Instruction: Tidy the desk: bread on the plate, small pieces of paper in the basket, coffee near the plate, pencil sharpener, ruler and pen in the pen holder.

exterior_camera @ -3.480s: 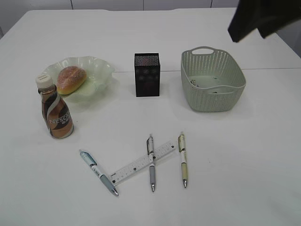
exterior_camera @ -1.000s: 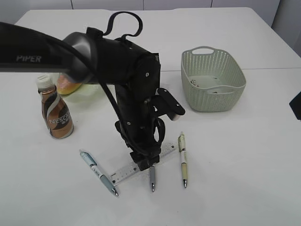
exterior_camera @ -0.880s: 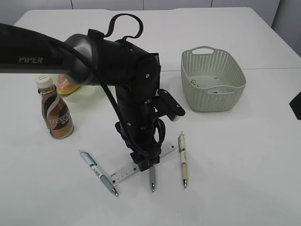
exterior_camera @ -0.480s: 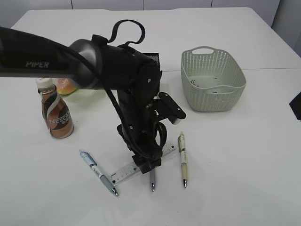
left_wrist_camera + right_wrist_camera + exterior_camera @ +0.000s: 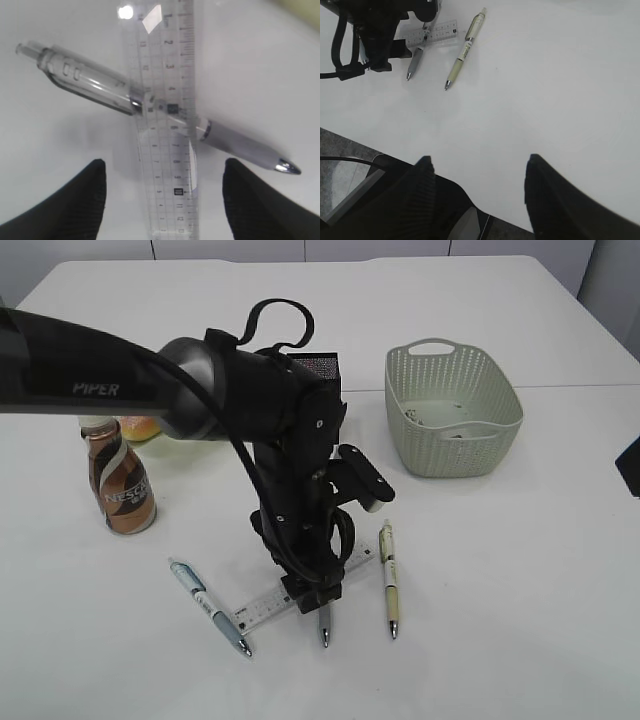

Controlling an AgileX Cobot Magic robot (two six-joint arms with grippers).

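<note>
Near the front edge of the table [image 5: 520, 570], your left gripper [image 5: 162, 200] is hanging right over the spot where the clear ruler [image 5: 167, 125] and the grey pen [image 5: 150, 107] cross. Both fingers [image 5: 75, 200] are spread wide, nothing between them yet. From the wrist view, the ruler runs straight up the middle of the gap, so its long axis points away from the gripper and the fingers sit one on each long side. That's the lineup you want for pinching it across its width. The grey pen lies slantwise across the same gap, tip toward the right finger, and it looks like it sits under the ruler, so I'd guess a straight close catches both. Your right gripper [image 5: 477, 195] is also spread and empty, well off by the table's right edge, so the left arm is clearly the nearer one. The pen holder [image 5: 322, 365] sits back behind the arm, mostly hidden.
</note>
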